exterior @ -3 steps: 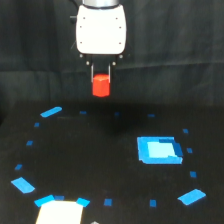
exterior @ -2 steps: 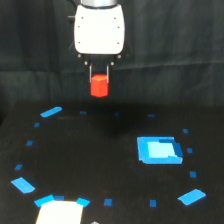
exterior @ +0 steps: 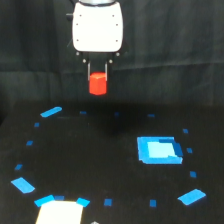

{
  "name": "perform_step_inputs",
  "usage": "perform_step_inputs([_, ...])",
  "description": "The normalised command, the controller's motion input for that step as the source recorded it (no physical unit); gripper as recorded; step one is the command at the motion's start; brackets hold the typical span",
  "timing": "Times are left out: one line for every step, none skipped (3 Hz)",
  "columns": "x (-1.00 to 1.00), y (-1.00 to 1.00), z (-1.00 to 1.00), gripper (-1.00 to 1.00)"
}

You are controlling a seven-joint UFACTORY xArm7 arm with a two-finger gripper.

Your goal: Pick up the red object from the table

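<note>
Hanging dark backdrop [exterior: 30,45] | black table [exterior: 95,160] | blue square patch [exterior: 159,150]

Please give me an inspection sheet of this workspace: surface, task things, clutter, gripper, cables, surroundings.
Surface: black table, ring of small blue tape marks, one bright blue square patch.
Job's things: red object held in the air, clear of the table.
Clutter: pale rectangular item at the near edge, cut off by the frame.
Grippers: gripper shut on the red object, under a white housing.
Cables: nothing seen.
Surroundings: dark curtain behind.
</note>
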Motion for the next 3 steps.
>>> perform_step_inputs([0.02, -0.09, 0.09, -1.00])
perform_step_inputs([0.01, 0.06, -0.18, -1.00])
perform_step_inputs([-0.29, -0.10, -0.19, -1.00])
